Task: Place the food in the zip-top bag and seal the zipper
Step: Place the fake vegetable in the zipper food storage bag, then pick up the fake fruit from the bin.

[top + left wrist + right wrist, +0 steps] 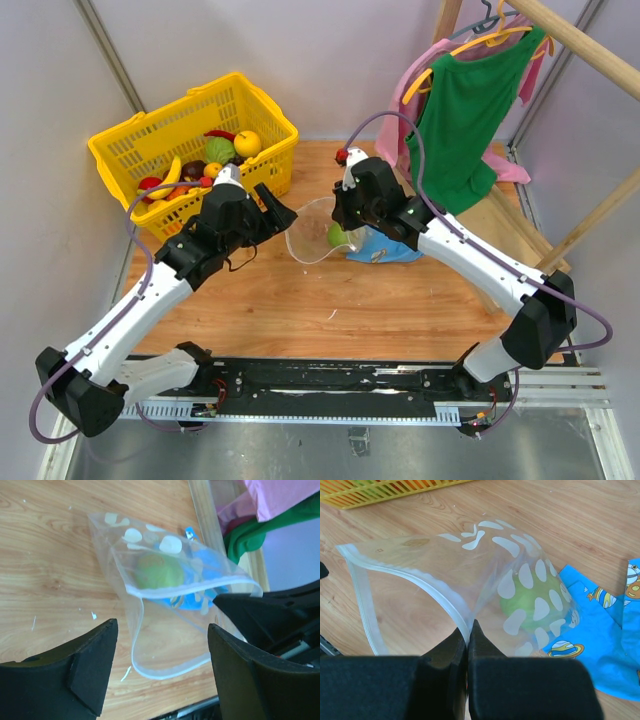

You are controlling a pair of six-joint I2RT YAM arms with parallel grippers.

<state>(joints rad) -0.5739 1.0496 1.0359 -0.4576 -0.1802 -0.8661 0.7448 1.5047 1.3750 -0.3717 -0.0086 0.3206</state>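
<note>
The zip-top bag (pixel 312 238) lies mid-table with its mouth gaping toward the left arm and a round green food piece (pixel 337 236) inside. My right gripper (pixel 469 630) is shut on the zipper (pixel 437 597) at the upper rim, holding that lip up. My left gripper (pixel 162 670) hangs open just before the bag's mouth (pixel 165 672), nothing between its fingers. Through the see-through bag (pixel 150 545) the green piece (pixel 159 571) shows. More food sits in the yellow basket (pixel 262 115): a banana (pixel 172 170), a yellow fruit (pixel 247 143), a dark purple fruit (pixel 193 170).
A blue printed cloth (pixel 390 250) lies under the bag's closed end, right of it. A green shirt (pixel 465 120) and pink garment hang from a wooden rack (pixel 590 45) at the back right. The basket stands at the back left, close behind my left gripper (pixel 275 205).
</note>
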